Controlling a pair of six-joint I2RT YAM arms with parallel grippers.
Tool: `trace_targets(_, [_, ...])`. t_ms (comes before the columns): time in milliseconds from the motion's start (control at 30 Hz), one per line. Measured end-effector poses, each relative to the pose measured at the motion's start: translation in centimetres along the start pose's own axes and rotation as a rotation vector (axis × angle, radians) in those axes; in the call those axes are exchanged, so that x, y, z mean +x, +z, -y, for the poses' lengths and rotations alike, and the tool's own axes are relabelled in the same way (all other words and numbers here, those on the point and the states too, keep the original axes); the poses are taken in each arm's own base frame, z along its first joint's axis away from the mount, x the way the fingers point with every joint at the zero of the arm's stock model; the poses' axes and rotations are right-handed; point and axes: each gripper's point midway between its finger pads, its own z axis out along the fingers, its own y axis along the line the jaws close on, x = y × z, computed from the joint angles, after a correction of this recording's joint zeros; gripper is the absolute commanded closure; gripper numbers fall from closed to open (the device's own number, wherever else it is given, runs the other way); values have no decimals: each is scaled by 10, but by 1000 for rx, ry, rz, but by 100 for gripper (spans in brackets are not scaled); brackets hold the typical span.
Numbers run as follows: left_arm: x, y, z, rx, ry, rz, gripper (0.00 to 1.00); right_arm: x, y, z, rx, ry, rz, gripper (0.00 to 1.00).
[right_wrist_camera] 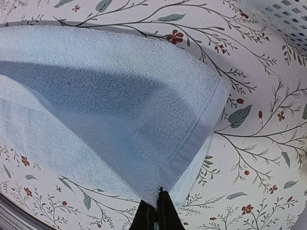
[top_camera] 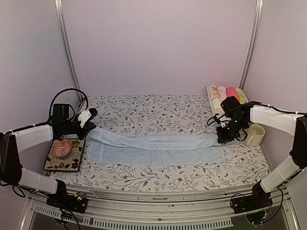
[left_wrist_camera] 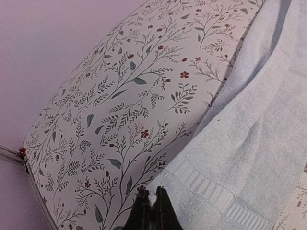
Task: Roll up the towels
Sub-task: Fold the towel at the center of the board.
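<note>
We hold left tool (left_wrist_camera: pixel 152 205) and right tool (right_wrist_camera: pixel 158 201) clenched on corners of the blue towel (top_camera: pixel 158 147), seemingly to fold it lengthwise.

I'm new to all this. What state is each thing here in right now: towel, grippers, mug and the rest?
Blue towel: unrolled, stretched across the table, far edge lifted at both corners.
Left gripper: shut on the towel's left corner.
Right gripper: shut on the towel's right corner.
Mug: upright.
Basket: holds rolled cloths.
Pink knitted lump: resting on a tray.
</note>
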Motion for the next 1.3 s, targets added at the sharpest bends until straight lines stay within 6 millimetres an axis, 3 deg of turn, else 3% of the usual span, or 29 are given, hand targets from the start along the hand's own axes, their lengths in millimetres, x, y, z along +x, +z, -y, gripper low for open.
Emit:
trace_targets(700, [29,6,42,163,50,-125,100,33,13,13,83,168,-152,98])
trace_targets(900, [39,4,51,193,51,-169,100,57,20,13,78,191,-214,98])
trace_targets(1300, [56,0,50,183,77,-256,100,54,9,9,92,192,-173,98])
